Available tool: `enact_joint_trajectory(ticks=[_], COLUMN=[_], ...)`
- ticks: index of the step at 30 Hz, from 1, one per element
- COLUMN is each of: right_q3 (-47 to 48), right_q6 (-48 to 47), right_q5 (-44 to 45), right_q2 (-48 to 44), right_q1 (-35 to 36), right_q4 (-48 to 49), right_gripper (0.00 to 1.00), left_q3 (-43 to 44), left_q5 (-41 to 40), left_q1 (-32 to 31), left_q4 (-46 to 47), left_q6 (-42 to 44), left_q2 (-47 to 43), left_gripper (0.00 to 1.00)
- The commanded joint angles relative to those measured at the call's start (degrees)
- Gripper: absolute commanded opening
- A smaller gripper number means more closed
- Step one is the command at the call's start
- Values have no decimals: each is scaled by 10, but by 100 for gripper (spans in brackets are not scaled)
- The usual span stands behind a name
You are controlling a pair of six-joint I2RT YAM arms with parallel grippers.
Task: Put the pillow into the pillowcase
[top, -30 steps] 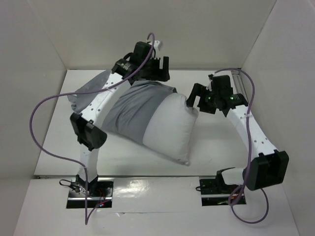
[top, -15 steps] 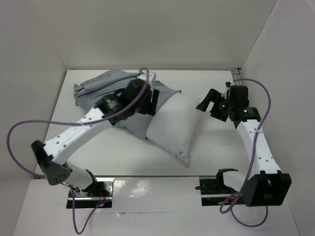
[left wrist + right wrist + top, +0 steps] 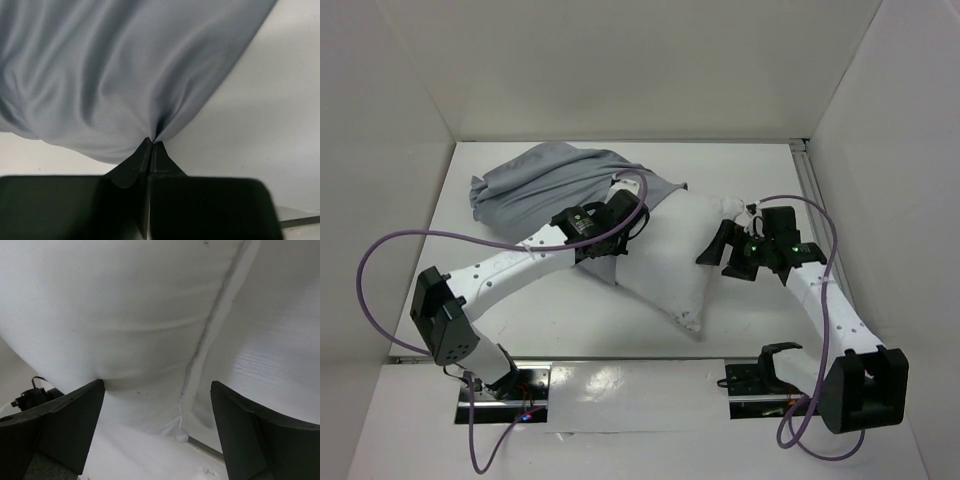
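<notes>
Top view: pillow (image 3: pixel 670 262) lies diagonal mid-surface (image 3: pixel 520 315), near corner pointing toward the arm bases. Pillowcase (image 3: pixel 545 180) is bunched far-left, its right part draped over the pillow's far-left end. Most of the pillow is uncovered. Left end effector (image 3: pixel 608 238) sits at the pillowcase edge where grey meets white. We can't read the jaw state from up here. Right end effector (image 3: pixel 718 252) is at the pillow's right edge, fingers splayed toward it.

Left wrist: left end effector (image 3: pixel 151 144) is clenched, fingertips pressed together w/ a fold of pillowcase (image 3: pixel 125 65) pinched between them. The cloth puckers into the pinch point and fans out above it. White area to the right, can't tell if pillow or surface.

Right wrist: right end effector (image 3: pixel 157 390) is released, jaws wide apart. Pillow (image 3: pixel 125 305) fills the view, its edge bulging into the gap between the fingers (image 3: pixel 65 425). Its seam (image 3: pixel 215 315) runs down to a corner w/ a loose thread. Nothing gripped. Left fingertip is close to the fabric, contact unclear.
</notes>
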Motion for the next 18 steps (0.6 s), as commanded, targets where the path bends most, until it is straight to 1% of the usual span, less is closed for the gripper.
enact_joint_trajectory(ticks=[1, 2, 3, 4, 5, 6, 7, 8, 9, 10, 11, 12, 13, 14, 15, 16, 17, 18], right_q3=[-16, -25, -31, -36, -43, -43, -23, 5, 37, 101, 123, 154, 154, 154, 139, 84, 49, 16], right_q6=[21, 30, 53, 70, 92, 114, 138, 138, 138, 138, 138, 138, 138, 138, 146, 164, 178, 196], right_q5=[-35, -54, -66, -105, -121, -129, -138, -164, -172, -172, -180, -171, -160, -152, -143, -137, -137, -137], right_q2=[8, 21, 29, 46, 54, 67, 85, 126, 143, 153, 153, 145, 135, 127, 112, 106, 106, 118], right_q1=[18, 25, 33, 39, 46, 52, 59, 59, 59, 64, 64, 64, 64, 70, 70, 87, 94, 102], right_q4=[90, 111, 163, 202, 253, 346, 377, 390, 383, 383, 383, 383, 378, 378, 400, 423, 450, 480], right_gripper=[92, 84, 76, 66, 44, 30, 18, 9, 0, 0, 0, 0, 0, 0, 0, 0, 0, 0], left_q3=[35, 41, 59, 73, 92, 141, 176, 216, 325, 394, 469, 624, 678, 697, 635, 573, 510, 462], left_q5=[1, 14, 49, 74, 104, 176, 228, 284, 408, 469, 523, 607, 638, 672, 726, 742, 748, 755], left_q1=[-3, -8, -8, -21, -21, -29, -30, -30, -30, -30, -35, -35, -28, -3, 14, 31, 62, 77], left_q4=[6, 6, 6, 6, 6, 19, 19, 27, 27, 19, 7, -7, -17, 4, 37, 78, 123, 178], left_q6=[0, 7, 7, 22, 30, 40, 64, 74, 82, 89, 95, 95, 89, 65, 50, 19, 1, -13], left_q2=[9, 9, 16, 16, 25, 45, 59, 75, 96, 153, 188, 224, 256, 284, 275, 259, 225, 217], left_gripper=[5, 0, 0, 0, 0, 0, 0, 0, 0, 0, 0, 0, 0, 0, 0, 0, 0, 0])
